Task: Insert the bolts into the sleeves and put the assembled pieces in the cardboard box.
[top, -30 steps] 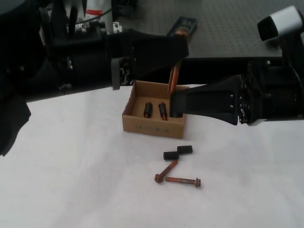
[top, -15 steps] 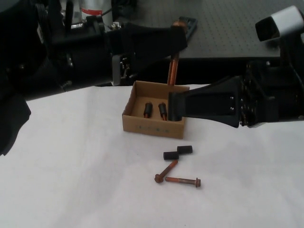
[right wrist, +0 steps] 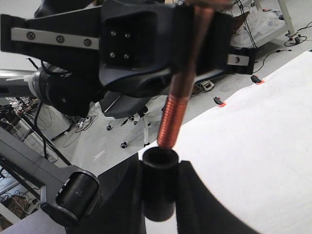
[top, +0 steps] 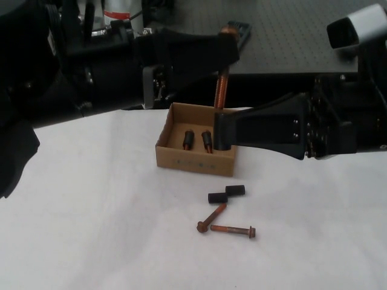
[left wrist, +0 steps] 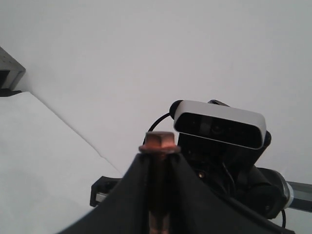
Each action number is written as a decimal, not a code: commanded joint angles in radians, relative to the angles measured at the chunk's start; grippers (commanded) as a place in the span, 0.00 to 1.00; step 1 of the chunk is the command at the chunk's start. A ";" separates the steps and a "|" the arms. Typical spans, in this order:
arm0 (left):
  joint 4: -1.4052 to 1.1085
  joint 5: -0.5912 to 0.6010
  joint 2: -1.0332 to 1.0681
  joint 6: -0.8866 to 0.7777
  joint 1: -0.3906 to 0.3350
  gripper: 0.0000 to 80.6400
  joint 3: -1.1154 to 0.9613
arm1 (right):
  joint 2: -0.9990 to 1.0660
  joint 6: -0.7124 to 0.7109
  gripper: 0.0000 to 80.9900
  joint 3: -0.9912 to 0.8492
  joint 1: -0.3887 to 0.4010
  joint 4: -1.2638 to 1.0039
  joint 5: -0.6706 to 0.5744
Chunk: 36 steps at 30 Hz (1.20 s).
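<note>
My left gripper (top: 227,45) is shut on a copper bolt (top: 222,84) that hangs upright, head up, above the cardboard box (top: 196,158). In the left wrist view the bolt's head (left wrist: 157,142) sits just above the fingertips. My right gripper (top: 222,130) is shut on a black sleeve (right wrist: 159,183), held upright just under the bolt's threaded tip (right wrist: 169,131). Two assembled pieces (top: 198,139) lie inside the box. Two loose black sleeves (top: 226,194) and two loose bolts (top: 225,224) lie on the white cloth in front of the box.
A white cloth (top: 109,229) covers the bench with free room to the left and right of the loose parts. A dark perforated table (top: 290,36) stands behind. A white-and-black camera (top: 357,30) sits on the right arm.
The left gripper has lifted the bolt slightly. The right gripper with the sleeve has stayed about where it was, under the bolt's tip.
</note>
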 commanded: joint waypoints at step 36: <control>-0.035 0.001 -0.009 -0.064 -0.019 0.01 -0.003 | -0.001 0.073 0.02 -0.002 0.001 -0.129 0.007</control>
